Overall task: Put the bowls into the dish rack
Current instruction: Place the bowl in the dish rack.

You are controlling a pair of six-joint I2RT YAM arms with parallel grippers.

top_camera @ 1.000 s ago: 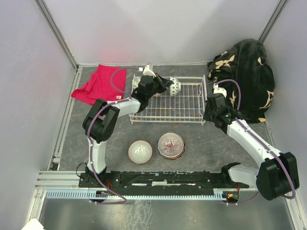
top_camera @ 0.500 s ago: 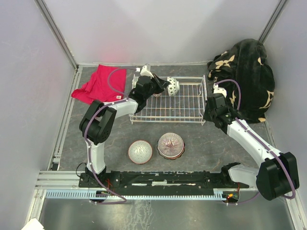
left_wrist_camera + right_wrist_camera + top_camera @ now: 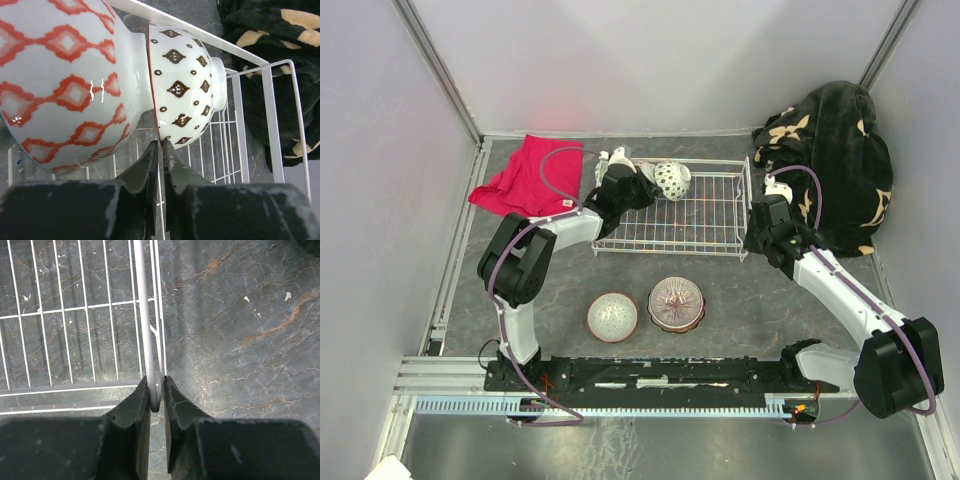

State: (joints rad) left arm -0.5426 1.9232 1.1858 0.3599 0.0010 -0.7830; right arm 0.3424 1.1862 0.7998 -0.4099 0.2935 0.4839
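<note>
Dish rack [image 3: 670, 249] sits on dark marbled table [image 3: 750, 300] between pale walls [image 3: 660, 60].

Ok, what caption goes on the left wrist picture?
Left gripper pinches the rim of the brown-diamond bowl, red-diamond bowl beside it, at the white dish rack.

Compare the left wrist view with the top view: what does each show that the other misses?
Only the left wrist: a red-diamond bowl beside the brown-diamond bowl, whose rim the left gripper pinches. Only the top: a pale bowl and a darker bowl on the table, the red cloth, and the right gripper at the right edge of the dish rack. Both: the brown-diamond bowl, the dish rack, the dark blanket.
</note>
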